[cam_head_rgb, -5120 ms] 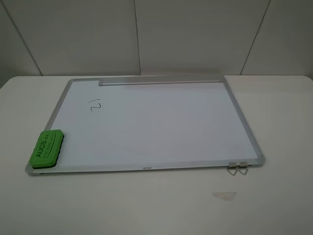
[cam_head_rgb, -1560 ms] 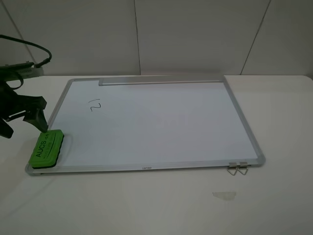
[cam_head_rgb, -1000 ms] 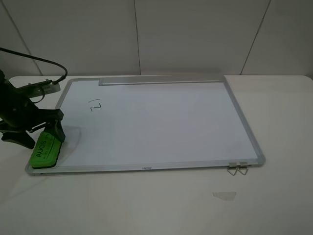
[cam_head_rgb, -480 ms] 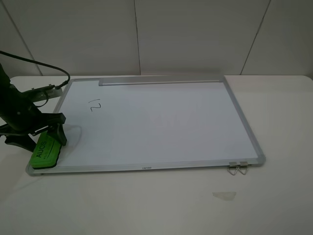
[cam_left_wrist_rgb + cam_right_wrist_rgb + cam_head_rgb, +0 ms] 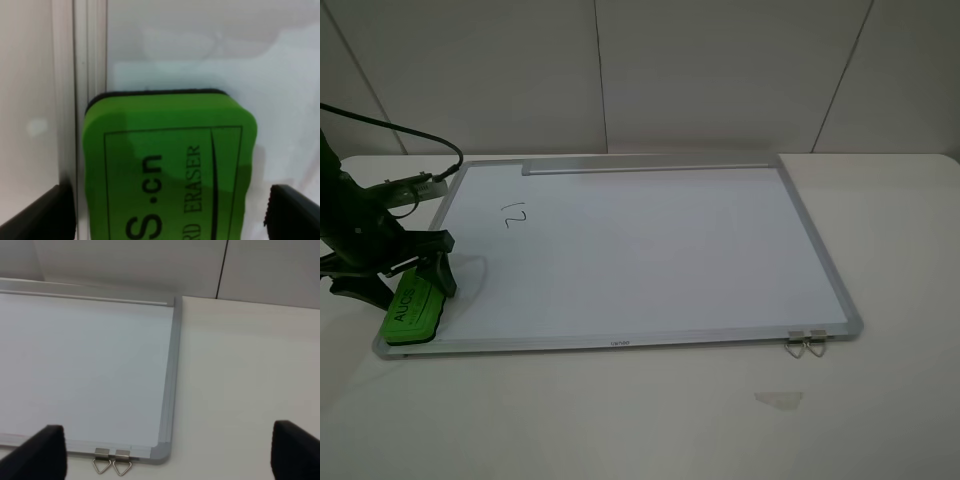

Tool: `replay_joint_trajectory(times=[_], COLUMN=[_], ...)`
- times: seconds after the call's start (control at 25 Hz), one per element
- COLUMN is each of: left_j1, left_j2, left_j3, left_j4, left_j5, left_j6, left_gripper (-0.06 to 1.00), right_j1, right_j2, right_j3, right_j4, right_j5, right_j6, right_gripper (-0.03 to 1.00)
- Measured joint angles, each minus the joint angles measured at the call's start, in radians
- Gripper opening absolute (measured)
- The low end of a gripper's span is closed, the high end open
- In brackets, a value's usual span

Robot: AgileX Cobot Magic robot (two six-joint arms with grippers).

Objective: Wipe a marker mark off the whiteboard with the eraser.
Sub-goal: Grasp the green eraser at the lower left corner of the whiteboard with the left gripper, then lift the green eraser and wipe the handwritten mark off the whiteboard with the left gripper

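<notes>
**Left gripper straddling the eraser, mark sits up-board from it**

Starting on the left: the left gripper (image 5: 406, 286) is down over the green eraser (image 5: 412, 309), which sits in the near-left corner of the whiteboard (image 5: 650, 250), tight against the frame. In the left wrist view the jaws are spread wide, one finger on each long side of the eraser (image 5: 170, 165). One is out over the frame, the other over the white surface. Both are just beside the block, and I can't see them pinching it yet.

The eraser's long axis runs along the board's short left edge, so the jaws cross its narrow width. Looks like a good line-up for closing.

What the next move turns on: the marker mark (image 5: 514, 213), a little "12" scribble, lies farther up the board from the eraser and a bit to the right, well apart from it. So my guess is grab, then push away along that left side. The left arm is clearly the nearer one.

Further right it's bare board, with a pale scrap (image 5: 778, 399) on the table and the metal clips (image 5: 807, 344) at the near-right corner. The right gripper (image 5: 169, 452) is held back from that corner with its jaws wide apart and nothing in them.

Count: one eraser, one mark, one board, two clips, one scrap.
</notes>
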Motion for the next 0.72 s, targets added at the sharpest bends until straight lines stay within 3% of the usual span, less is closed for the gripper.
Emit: replay_joint_trajectory(times=[0.08, 0.2, 0.72], left_j1=[0.000, 0.000, 0.000], left_j2=[0.000, 0.003, 0.004], left_j3=[0.000, 0.000, 0.000], left_j4=[0.005, 0.001, -0.005], left_j5=[0.000, 0.010, 0.018], left_j6=[-0.006, -0.016, -0.017], left_gripper=[0.73, 0.60, 0.59], right_j1=[0.000, 0.000, 0.000], right_j2=[0.000, 0.000, 0.000], right_j3=[0.000, 0.000, 0.000], right_j4=[0.000, 0.000, 0.000], right_j5=[0.000, 0.000, 0.000], right_j6=[0.000, 0.000, 0.000], right_gripper=[0.82, 0.82, 0.82])
